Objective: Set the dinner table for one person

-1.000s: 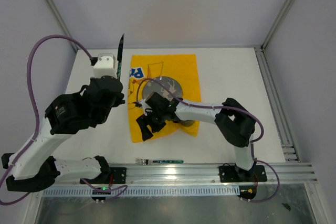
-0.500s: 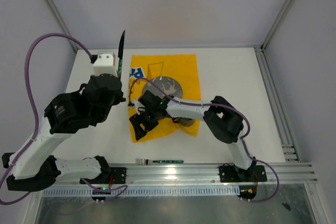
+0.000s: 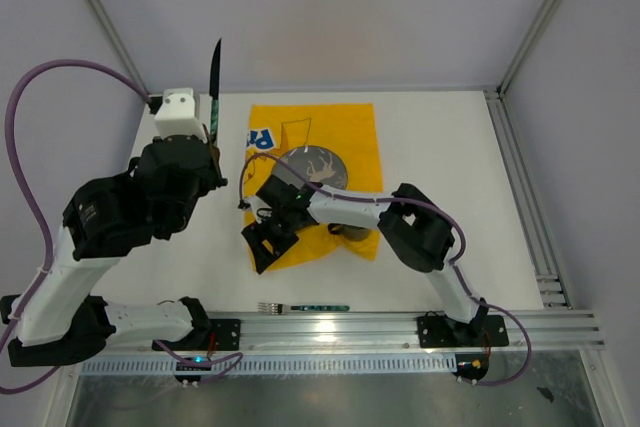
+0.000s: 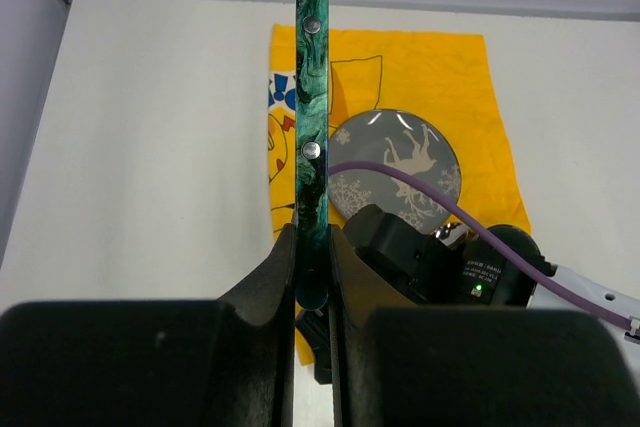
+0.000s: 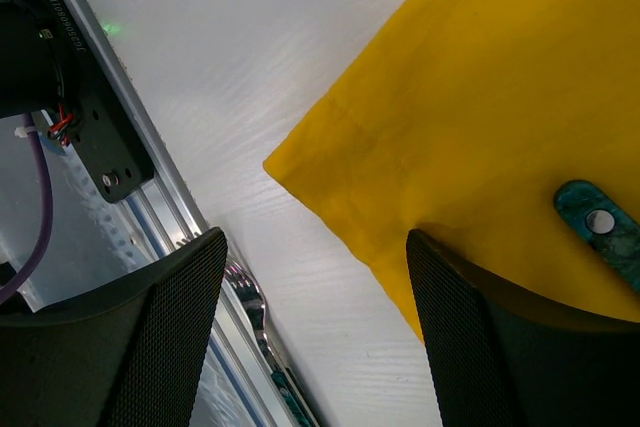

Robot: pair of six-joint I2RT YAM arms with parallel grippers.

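Checked the top view first. Found the dinner table (image 3: 440,157) carrying a yellow cloth (image 3: 355,127) spread at its middle, toward the far side, with a grey plate (image 3: 318,165) resting on that cloth. Logged both as placed, by judgement.

Found the left claw (image 3: 207,132) clamped tight on the green marbled handle of a knife (image 3: 214,67), held high above the left part of the table, blade pointing up and away. Confirmed in the left wrist view: handle pinched between both jaws, nothing touching the table. Counted the knife as in hand, not yet laid down.

Found the right claw (image 3: 262,247) low over the near-left corner of the cloth, jaws standing apart and gripping nothing. Confirmed in the right wrist view: cloth corner showing in the gap between the jaws, no contact visible. Spotted there a green handle end (image 5: 597,224) with a rivet, lying on the cloth; cannot tell which utensil.

Spotted a fork (image 3: 300,305) at the near edge of the table, just beside the rail (image 3: 380,322), well apart from the plate. Counted as unplaced.

Estimated progress at roughly midway. Left to do, by judgement: lay the knife beside the plate, bring the fork up alongside it, possibly straighten the cloth corner.
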